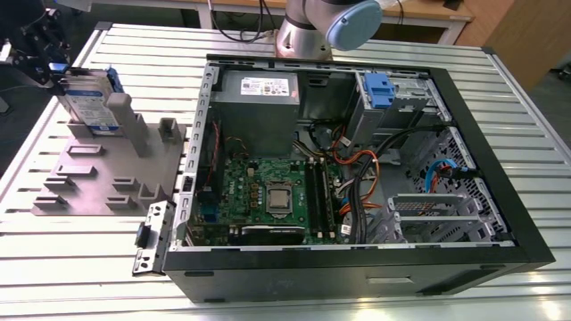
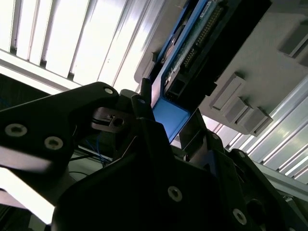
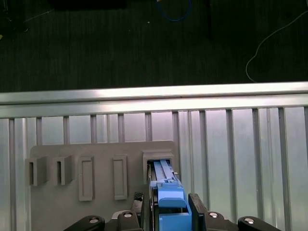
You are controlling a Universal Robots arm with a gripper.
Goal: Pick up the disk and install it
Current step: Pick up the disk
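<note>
The disk (image 1: 92, 101), a silver drive with a white-and-blue label and a blue carrier frame, stands on edge in a slot of the grey fixture plate (image 1: 98, 184) at the exterior view's left. My gripper (image 1: 63, 72) is at its top end, part open around the disk. In the first wrist view the black fingers (image 3: 194, 206) flank the blue carrier (image 3: 169, 197), and the disk runs into the fixture's slot (image 3: 159, 156). In the second wrist view the carrier's blue tab (image 2: 169, 115) sits between the fingers, with the drive's connector edge (image 2: 202, 38) beyond.
An open computer case (image 1: 499, 221) lies on the slatted metal table (image 1: 526, 114), with a motherboard (image 1: 267, 194), cables and a drive bay with a blue latch (image 1: 379, 90). The arm's base (image 1: 308, 30) stands behind the case. The table's edge (image 3: 154, 92) drops to dark floor past the fixture.
</note>
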